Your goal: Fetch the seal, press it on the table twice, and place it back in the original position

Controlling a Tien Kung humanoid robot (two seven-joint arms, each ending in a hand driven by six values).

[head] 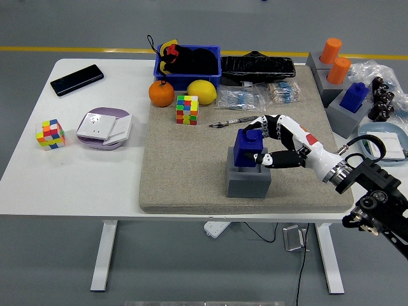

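A blue seal [247,148] is held just above the square hollow of the grey holder block [248,180] on the beige mat. My right hand [260,145] is shut on the seal, fingers over its top and thumb against its front. The right arm runs in from the lower right corner. My left arm does not show.
A pen [233,122], a colour cube [187,109], an orange [161,94] and a lemon [201,92] lie behind the holder. A blue bin [189,74] stands at the back. Grey stands with orange and blue seals [352,97] are at the right; a phone [76,80] is far left.
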